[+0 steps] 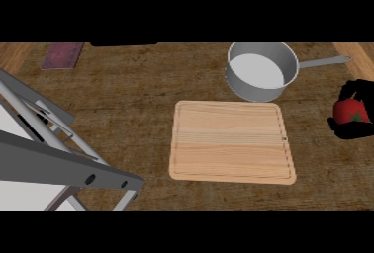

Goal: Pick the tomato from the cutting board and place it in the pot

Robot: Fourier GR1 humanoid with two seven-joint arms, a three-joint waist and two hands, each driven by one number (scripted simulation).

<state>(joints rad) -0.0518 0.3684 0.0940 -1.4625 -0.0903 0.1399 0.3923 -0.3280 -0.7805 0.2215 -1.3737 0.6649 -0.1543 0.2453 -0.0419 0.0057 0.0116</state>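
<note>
A: Right hand state?
B: The black right hand [345,130] is logged at the view's 3 o'clock edge, fingers curled round the round red tomato [350,110], green top showing. It is marked as grasping.
A: Tomato position?
B: It is held off the pale rectangular wooden cutting board [230,141], at the board's 3 o'clock and apart from it.
A: Left hand?
B: The left hand is not seen. Only the grey left forearm [51,158] is shown, at 8 o'clock.
A: Pot?
B: The round grey metal pot [252,91] is set at the board's 1 o'clock, just beside its far edge; contact cannot be told. From the tomato it lies at 10 o'clock.
A: Risks?
B: 3 are flagged, all as judgement.
1: The pot's long metal handle [325,62] juts toward 3 o'clock, between hand and pot mouth. On a low carry it could be clipped and the pot shoved.
2: The tomato is partly hidden by fingers, so its seating cannot be checked. Being round, it could be rolled out mid-carry.
3: If it is released over the near rim, it could be bounced onto the brown wooden counter [131,99].
</note>
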